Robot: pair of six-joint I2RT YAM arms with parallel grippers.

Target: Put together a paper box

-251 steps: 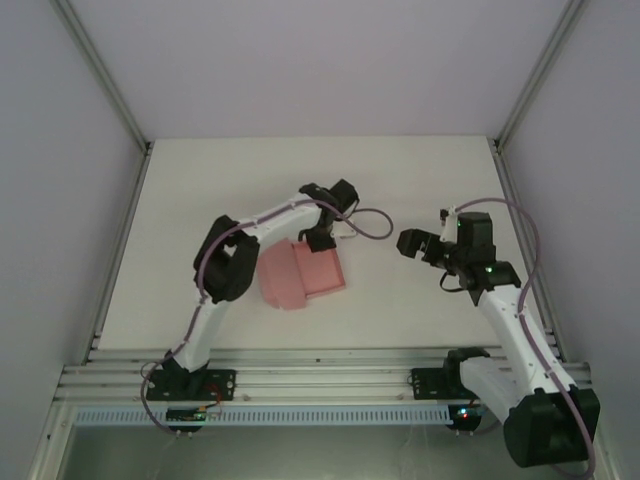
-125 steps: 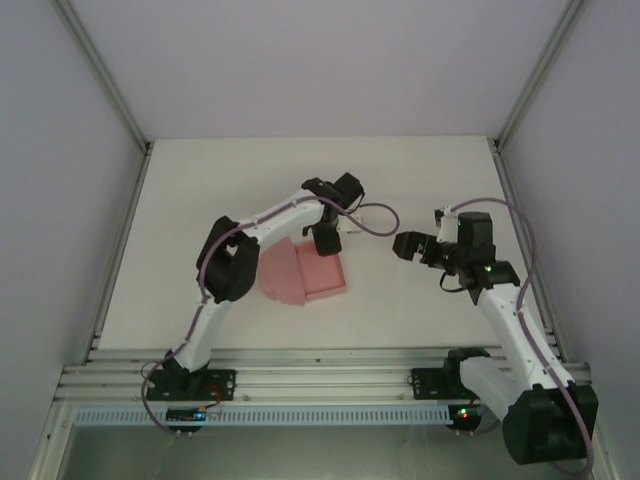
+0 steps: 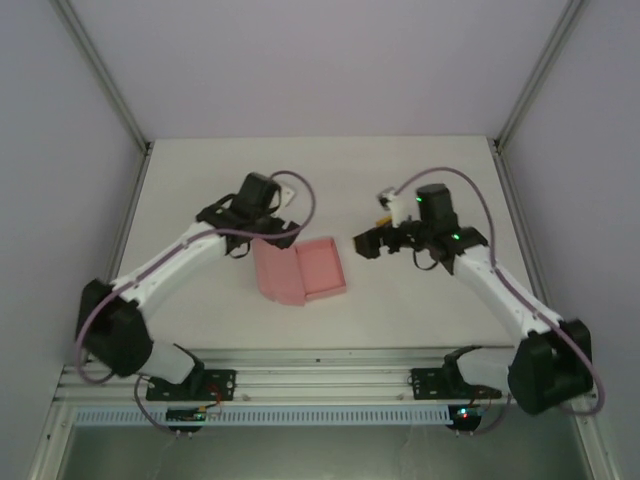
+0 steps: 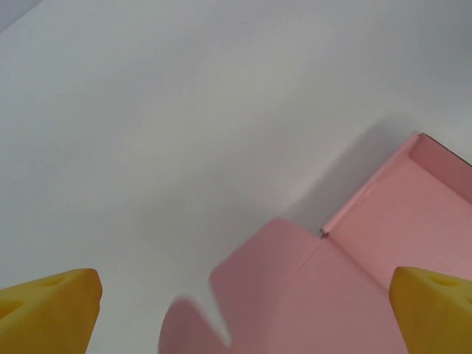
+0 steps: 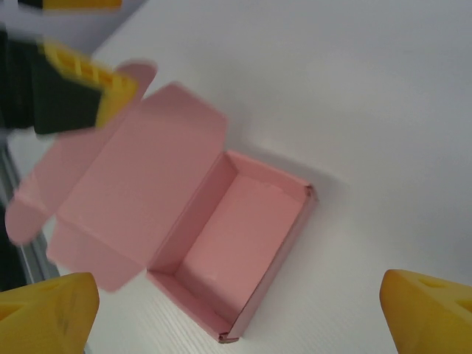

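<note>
Paper box released by left tool, now drawn back, jaws apart. Right tool, also apart, brought nearer. Box left on counter, tray formed, lid flat open; closing judged outstanding.

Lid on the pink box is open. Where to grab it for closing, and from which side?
Likely the lid at its free edge by the rounded flaps, coming from the left arm's side. It lies folded out, hinged on the tray wall, so that edge gives most leverage. The open left gripper hangs above it.
</note>
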